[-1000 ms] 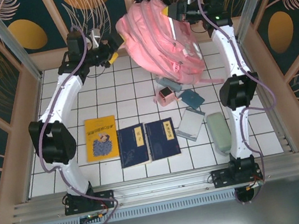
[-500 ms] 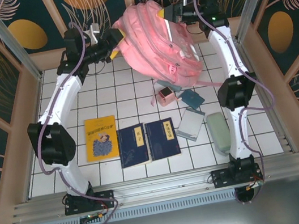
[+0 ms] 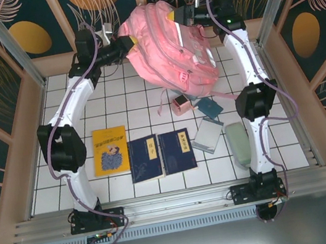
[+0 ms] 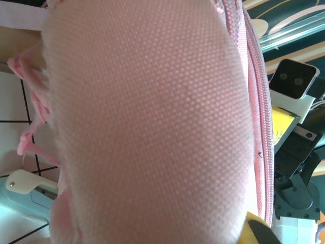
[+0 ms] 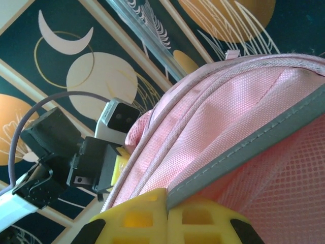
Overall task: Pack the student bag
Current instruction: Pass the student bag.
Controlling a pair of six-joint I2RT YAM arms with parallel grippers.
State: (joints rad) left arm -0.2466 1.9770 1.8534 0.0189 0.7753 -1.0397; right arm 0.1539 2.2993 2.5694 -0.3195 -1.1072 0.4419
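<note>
Pinching the silver-edged rim of the student bag (image 3: 169, 49) tightly in the right gripper (image 5: 166, 202), holding it up at the far end of the table (image 3: 115, 98), slanting lengthwise from far-left to near-right, and clamping its upper left flank in the left gripper.

My left gripper (image 3: 128, 42) swings right along the far edge and now grips the left flank of the student bag (image 3: 170, 52), having hung clear of it a second ago; the bag shifts left and farther back; my right gripper (image 3: 181, 16) drifts left with it.
</note>
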